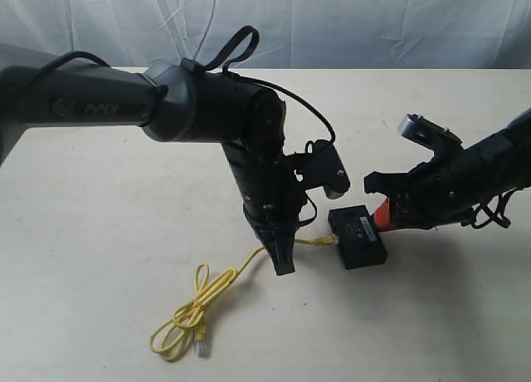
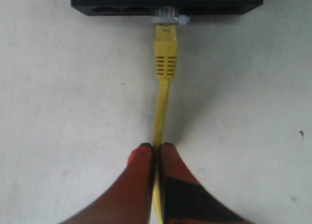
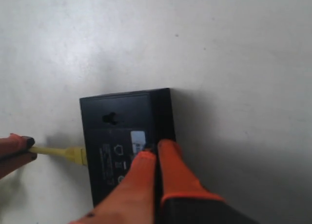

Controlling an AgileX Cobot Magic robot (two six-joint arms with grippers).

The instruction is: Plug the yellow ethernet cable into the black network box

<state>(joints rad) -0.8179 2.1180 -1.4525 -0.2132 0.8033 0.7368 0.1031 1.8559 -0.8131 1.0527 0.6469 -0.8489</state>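
- The step in hand appears to be the insertion itself. The left pincer is pressed together on the yellow cable, pinching the cord a little way behind its yellow boot.
- The clear plug sits at the mouth of a port on the side of the black box. Part of its clear body shows outside, and I cannot tell whether it has latched.
- The right pincer has its fingers pressed together with nothing visible between them. Its tips rest against the side of the box opposite the ports, probably to brace it.
- The box lies flat on the worktop between the two arms. The rest of the cable lies in a loose loop on the worktop on the left arm's side.
- The next move likely calls for a short, straight push along the line of the cord while the right pincer keeps the box from sliding.
- Because the hold is on soft cord and not on the boot, the cord may buckle, so regripping closer to the plug may help.
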